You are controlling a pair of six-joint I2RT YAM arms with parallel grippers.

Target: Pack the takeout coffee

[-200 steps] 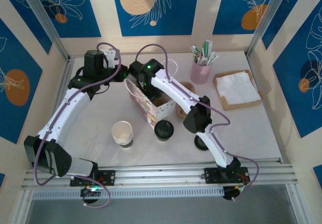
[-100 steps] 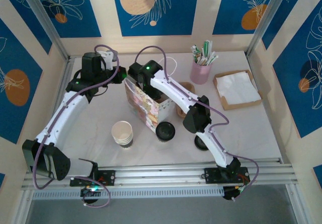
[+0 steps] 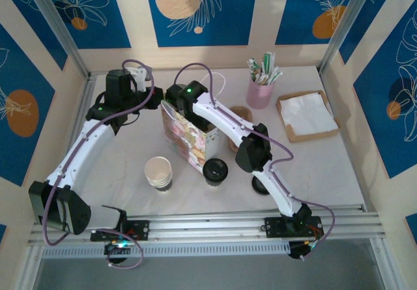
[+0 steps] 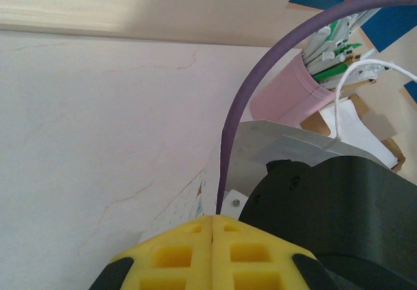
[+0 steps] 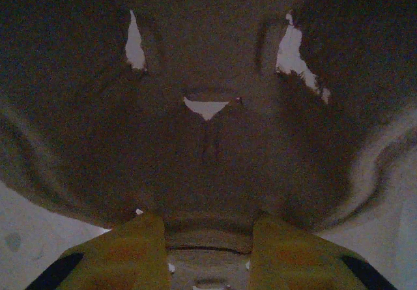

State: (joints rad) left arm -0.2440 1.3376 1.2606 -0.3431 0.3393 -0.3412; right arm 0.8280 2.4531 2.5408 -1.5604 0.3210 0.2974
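two arms meet at the tall floral-printed paper bag [image 3: 187, 139], upright on the white table [image 3: 124, 166]. i judge the bag mouth should be wide and steady before the cup is lifted. left arm stretches far forward, left gripper [image 4: 214, 238] shut by the bag's far rim; whether it pinches paper i cannot tell. right arm folds over, right gripper [image 5: 208, 228] down inside, fingers apart at a brown moulded pulp tray [image 5: 208, 146], grip unclear. the small cream paper cup with black plastic lid [image 3: 214, 171] stands just beside the bag's near corner.

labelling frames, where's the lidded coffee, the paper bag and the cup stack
lidded coffee [image 3: 215, 169]: top view, centre of its black lid
paper bag [image 3: 187, 139]: top view, printed side panel
cup stack [image 3: 158, 170]: top view, inside the top cup
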